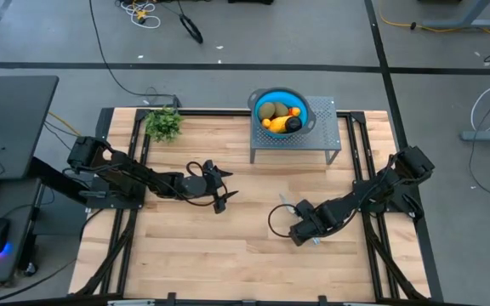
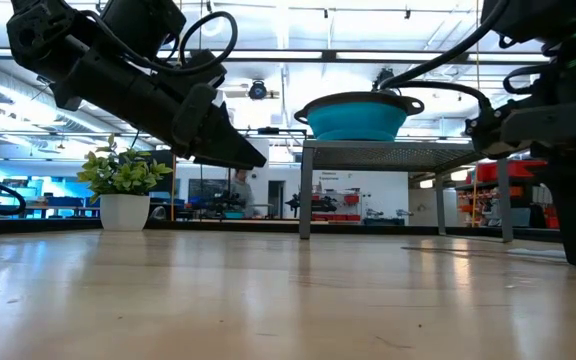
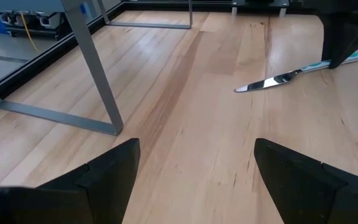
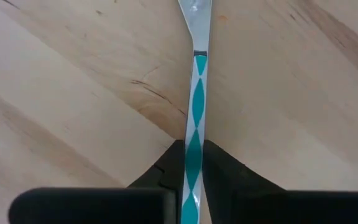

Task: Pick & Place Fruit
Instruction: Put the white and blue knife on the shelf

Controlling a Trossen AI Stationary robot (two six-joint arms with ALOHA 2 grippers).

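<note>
The fruit [image 1: 279,117] lies in a blue bowl [image 1: 305,108] on a grey stand at the table's far side: a yellow-orange oblong [image 1: 274,125], olive-brown ovals and small orange bits. From table height only the bowl [image 2: 356,117] shows. My left gripper [image 1: 221,189] hangs open above the middle of the table, touching nothing. My right gripper [image 1: 301,231] is down at the table on the right, shut on a slim silver utensil [image 4: 194,112] with a teal-and-white handle. My right gripper pinches the utensil's teal-and-white handle [image 4: 193,163] between its two fingers [image 4: 227,174], which come from above and point down at the table. The handle runs forward out of the fingers, and the silver blade [image 3: 267,82] lies on the wood.
A small potted green plant [image 1: 163,124] stands at the far left corner. The grey stand [image 1: 296,146] has thin legs [image 3: 97,74] reaching the table. Bare wood lies between the two arms and toward the near edge.
</note>
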